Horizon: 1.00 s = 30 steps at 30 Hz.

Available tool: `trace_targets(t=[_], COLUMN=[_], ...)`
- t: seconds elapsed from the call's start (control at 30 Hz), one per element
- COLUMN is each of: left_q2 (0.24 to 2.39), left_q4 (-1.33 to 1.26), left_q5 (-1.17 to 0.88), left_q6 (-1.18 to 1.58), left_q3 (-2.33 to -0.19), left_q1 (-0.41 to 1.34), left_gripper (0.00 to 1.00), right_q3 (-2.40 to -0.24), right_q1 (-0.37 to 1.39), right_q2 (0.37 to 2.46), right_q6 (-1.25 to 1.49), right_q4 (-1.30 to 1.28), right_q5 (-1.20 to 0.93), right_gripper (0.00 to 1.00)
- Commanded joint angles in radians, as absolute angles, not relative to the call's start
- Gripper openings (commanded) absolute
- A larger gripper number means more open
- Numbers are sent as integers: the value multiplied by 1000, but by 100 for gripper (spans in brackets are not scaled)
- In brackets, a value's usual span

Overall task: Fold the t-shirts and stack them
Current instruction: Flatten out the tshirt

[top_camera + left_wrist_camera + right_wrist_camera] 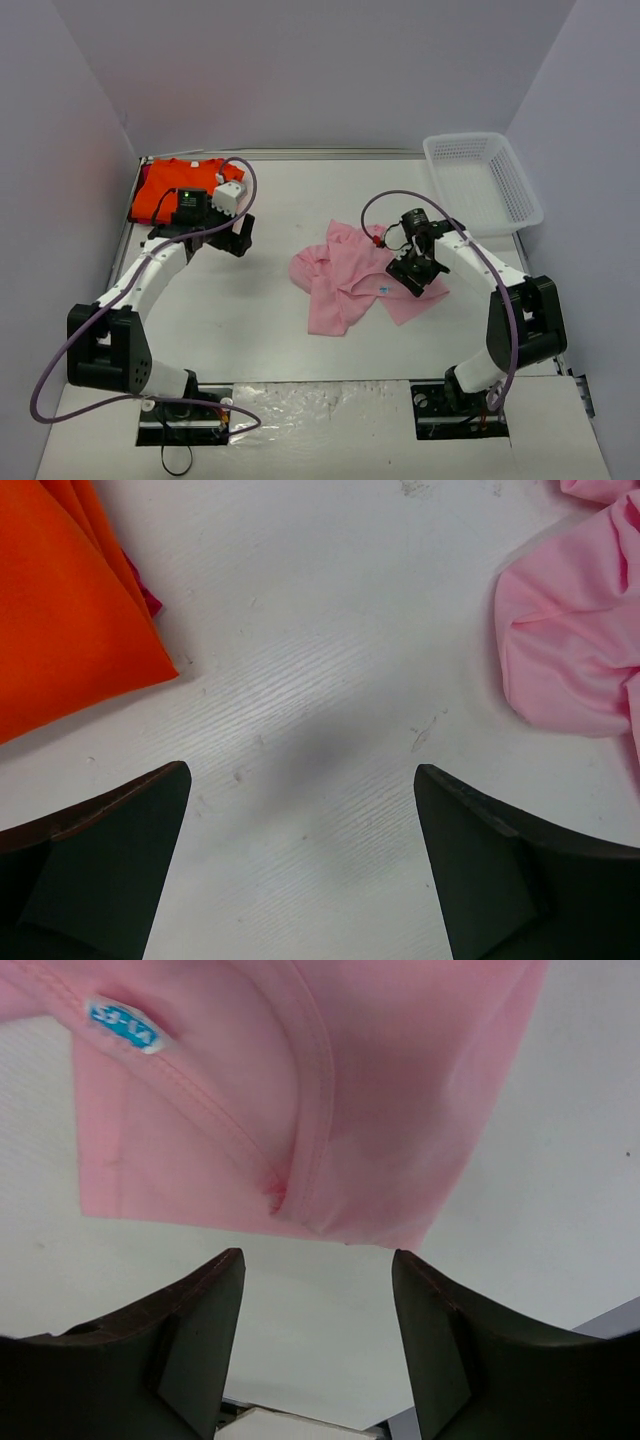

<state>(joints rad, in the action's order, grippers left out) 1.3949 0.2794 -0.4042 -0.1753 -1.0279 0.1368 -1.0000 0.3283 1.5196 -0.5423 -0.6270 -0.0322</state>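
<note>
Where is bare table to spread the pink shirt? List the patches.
Free: the middle between orange t-shirt and pink t-shirt, under the open left claw; the near strip before the pink one. Crowded: right side, around right claw and basket.

The left tool (302, 780) has its two dark fingers (110, 860) spread wide, with only bare counter (320, 630) between them and nothing touching either one. Ahead and to the tool's left lies the orange t-shirt (60, 610), flat, with layered folded edges and one corner pointing toward the gap. Ahead and to its right lies the pink t-shirt (570, 630), rumpled into soft creases. The two shirts lie well apart, with the white, lightly scuffed counter between them.
</note>
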Motion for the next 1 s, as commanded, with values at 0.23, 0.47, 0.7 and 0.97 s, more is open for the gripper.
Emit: trace_targets(t=[0.23, 0.47, 0.7, 0.97], left_q2=[1488, 1535, 1554, 1577], left_q4=[311, 314, 313, 321], left_q5=[-357, -344, -337, -345], left_q6=[-199, -199, -199, -201], left_q3=[-1112, -1126, -1123, -1132], left_q1=[245, 281, 295, 305], left_gripper=[94, 94, 94, 94], right_q3=[-983, -976, -977, -963], right_q1=[255, 256, 255, 253], right_q2=[1611, 1647, 1707, 1704], right_q6=[-617, -638, -632, -626], right_q4=[-655, -654, -607, -588], right_q5=[-32, -61, -54, -44], right_gripper=[57, 61, 42, 0])
